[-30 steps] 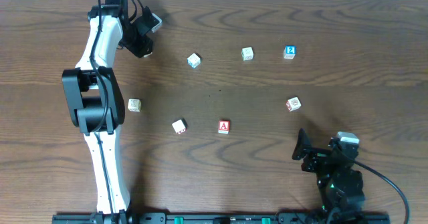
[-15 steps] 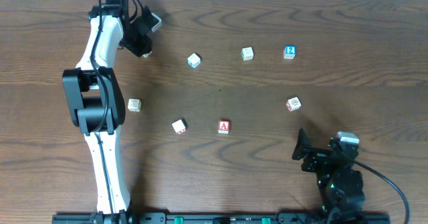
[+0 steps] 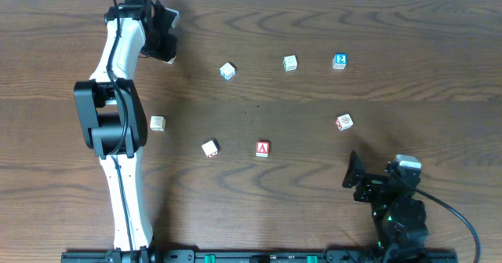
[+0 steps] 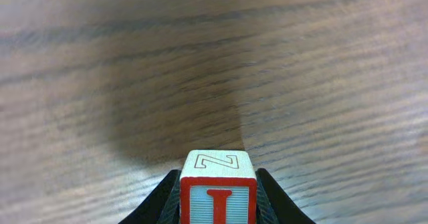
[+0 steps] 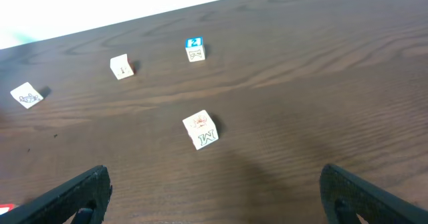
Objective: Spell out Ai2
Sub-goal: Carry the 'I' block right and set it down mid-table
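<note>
I block (image 4: 217, 197): clamped between the two fingers of the left gripper (image 4: 217, 180). A red I on a pale blue face is toward the wrist camera, and an outlined Z is on the top face. A dark shadow lies on the wood ahead of it. Cannot tell whether the block touches the wood.

Table (image 3: 259, 208): dark wood that fills the overhead frame. The far edge runs along the top of the frame, with a white strip beyond it. One broad bare band crosses the lower middle. Another crosses the centre, between the upper and lower rows of blocks.

Left arm (image 3: 118, 98): white and black, reaching from bottom left to the upper left corner. Its gripper sits close to the far edge, well apart from every loose block.

Right arm (image 3: 396, 212): folded low at bottom right. The right gripper (image 5: 214, 194) has its fingers spread wide with nothing between them and open wood in front.

Loose blocks in the overhead view, all apart from one another:
- 2 block (image 3: 340, 60): blue face, upper right.
- Cream block (image 3: 290, 63): near the 2 block, to its left.
- Blue-marked block (image 3: 227, 71): upper centre, the closest one to the left gripper.
- M block (image 3: 343, 122): right of centre, turned askew, the closest one to the right gripper.
- A block (image 3: 263, 148): red, lower centre.
- White block (image 3: 209, 147): left of the A block, with a gap between them.
- Tan block (image 3: 158, 123): just beside the left arm's elbow in the frame.
</note>
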